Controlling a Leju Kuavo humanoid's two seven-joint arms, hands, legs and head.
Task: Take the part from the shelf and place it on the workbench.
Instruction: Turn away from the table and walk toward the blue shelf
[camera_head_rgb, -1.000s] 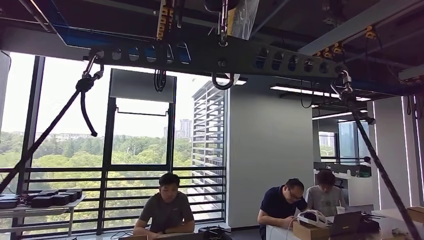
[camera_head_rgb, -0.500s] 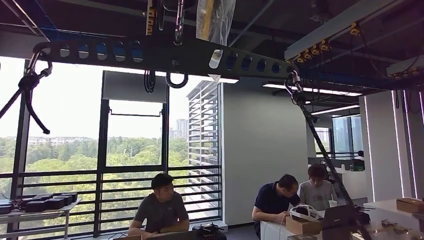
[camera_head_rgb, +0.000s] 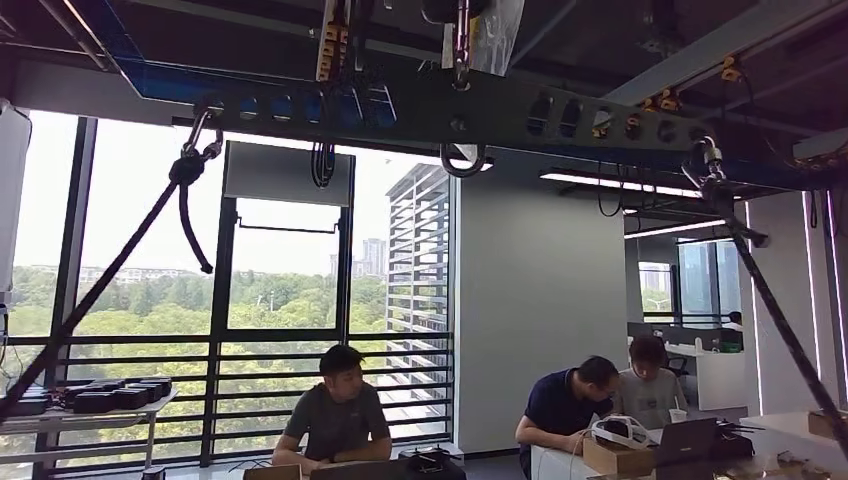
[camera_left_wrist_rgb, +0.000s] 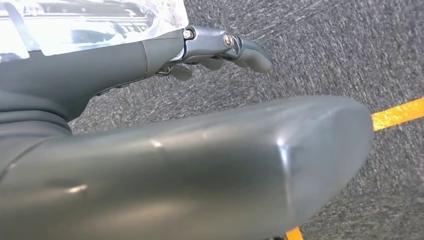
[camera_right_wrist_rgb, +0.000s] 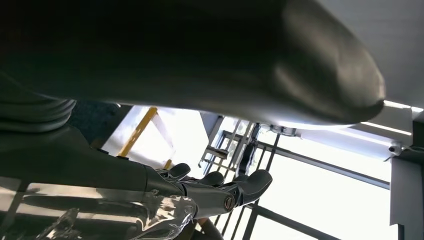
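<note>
Both hands, left hand (camera_left_wrist_rgb: 210, 47) and right hand (camera_right_wrist_rgb: 210, 192), are open.

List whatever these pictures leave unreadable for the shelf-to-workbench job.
- Shelf and workbench positions: the head view is aimed high, at the ceiling beam and windows.
- Left hand grip: in the left wrist view its thumb blocks much, and the clear plastic is cut by the edge.
- Right hand grip: in the right wrist view it is backlit, the plastic by it cut off by the edge.
</note>
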